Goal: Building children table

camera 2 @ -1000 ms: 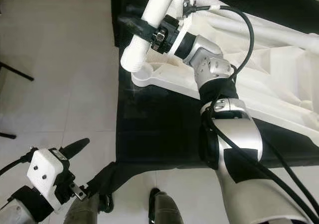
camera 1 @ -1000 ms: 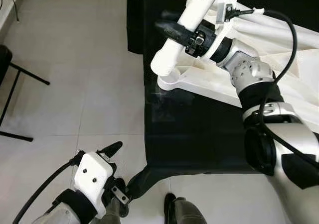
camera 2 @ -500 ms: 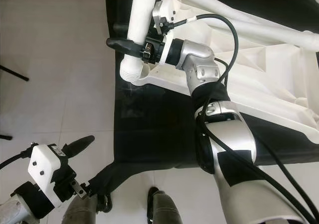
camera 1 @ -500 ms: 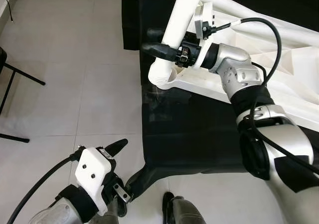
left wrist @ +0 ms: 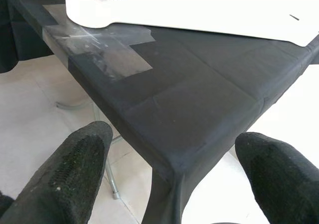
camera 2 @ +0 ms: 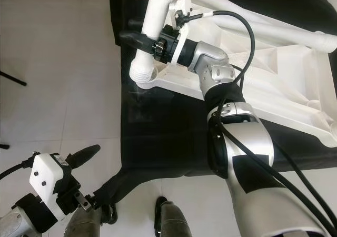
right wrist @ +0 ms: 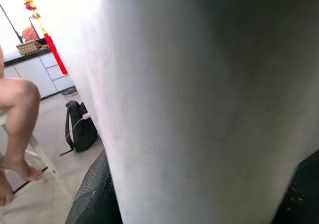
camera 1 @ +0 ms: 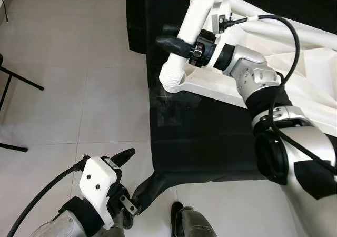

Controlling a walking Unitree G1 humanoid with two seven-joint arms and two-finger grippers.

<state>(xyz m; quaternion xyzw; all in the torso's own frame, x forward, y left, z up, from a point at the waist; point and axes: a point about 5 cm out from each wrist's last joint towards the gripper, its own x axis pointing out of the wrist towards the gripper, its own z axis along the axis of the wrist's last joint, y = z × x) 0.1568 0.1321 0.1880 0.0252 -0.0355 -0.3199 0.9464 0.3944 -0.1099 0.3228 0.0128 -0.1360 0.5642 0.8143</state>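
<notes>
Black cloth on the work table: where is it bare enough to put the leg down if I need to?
The black cloth is bare along the near edge, between the upturned white tabletop and the robot, out to the near corner by the left claw. The far part is crowded: the tabletop covers it, and the right claw holds the white leg at its corner socket.

Bright, even daylight fills both eye views, which are sharp, with straight lines bowing near the edges. The white table leg (right wrist: 209, 99) is a soft blur in the right wrist view, with blown-out glare at 11 o'clock. Tape (left wrist: 99, 55) on the tabletop (left wrist: 199, 94) shines.
</notes>
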